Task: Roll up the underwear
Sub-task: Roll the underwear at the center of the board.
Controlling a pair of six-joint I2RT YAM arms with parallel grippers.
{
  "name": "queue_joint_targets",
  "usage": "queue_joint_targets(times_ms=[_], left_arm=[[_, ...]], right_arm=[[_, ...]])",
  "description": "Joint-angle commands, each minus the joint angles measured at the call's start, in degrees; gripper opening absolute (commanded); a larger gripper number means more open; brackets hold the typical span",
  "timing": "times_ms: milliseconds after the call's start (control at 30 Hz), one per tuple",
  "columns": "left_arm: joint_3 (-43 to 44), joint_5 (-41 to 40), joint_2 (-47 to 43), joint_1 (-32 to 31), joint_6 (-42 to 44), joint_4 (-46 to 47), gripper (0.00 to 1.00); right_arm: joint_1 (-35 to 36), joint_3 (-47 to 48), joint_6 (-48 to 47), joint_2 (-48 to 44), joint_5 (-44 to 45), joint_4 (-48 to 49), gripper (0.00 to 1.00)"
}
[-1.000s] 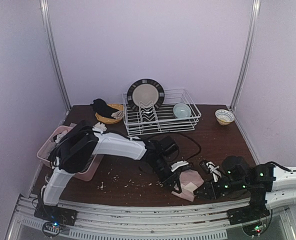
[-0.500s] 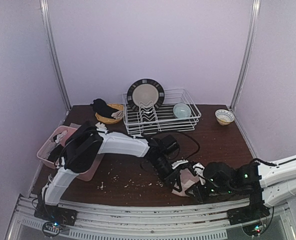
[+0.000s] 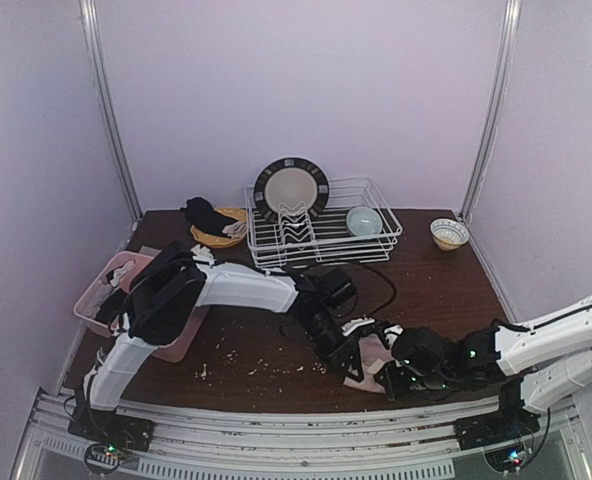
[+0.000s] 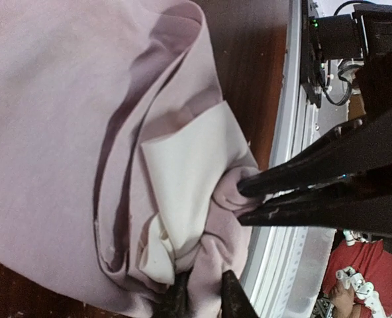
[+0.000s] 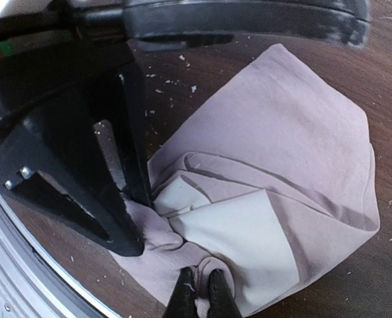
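The left gripper (image 4: 201, 298) was nearly closed, its two fingertips clenched on a bunched fold at the hem of the underwear (image 4: 63, 119). The right gripper (image 5: 199, 291) was just as narrow, its tips pinching a gathered bit of the same edge. In each wrist view the other gripper's fingers met the cloth just beside that pinch, so both grips sat close together on one crumpled corner.

The underwear was pale lilac, with a white lining patch folded over and showing near the gripped corner. It was loosely creased, not rolled, and its far part lay flat. It lay on the table (image 3: 256, 350) near the front edge, with crumbs (image 3: 238, 352) scattered to its left.
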Motion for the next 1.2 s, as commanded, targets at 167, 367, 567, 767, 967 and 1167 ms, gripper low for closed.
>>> queue_joint_targets(times_ms=[167,367,567,767,967,1167], left_arm=[[-5.7,-5.1,-3.9,0.5,0.4,2.4,0.37],[-11.8,-9.7,-8.9,0.5,-0.3,6.8,0.77],[-21.2,-17.8,-16.7,0.5,-1.3,15.4,0.97],[-35.0,-37.7,-27.2,-2.5,7.9,33.6,0.98],[-46.4,-38.7,-28.3,-10.5,40.8,57.1,0.98],[-41.5,-35.9,-22.9,-11.0,51.0,57.5,0.93]], right_arm=[[-2.3,-5.9,7.6,1.3,-1.5,0.7,0.0],[-2.9,-8.6,11.0,1.7,-3.0,4.1,0.0],[-4.7,-10.8,14.2,2.2,-7.0,8.1,0.0],[-7.7,-12.4,15.7,-0.2,-10.7,8.5,0.0],[-11.1,-14.3,16.4,-4.4,-14.4,6.4,0.0],[-12.2,-14.9,16.6,-7.6,-15.8,3.6,0.0]])
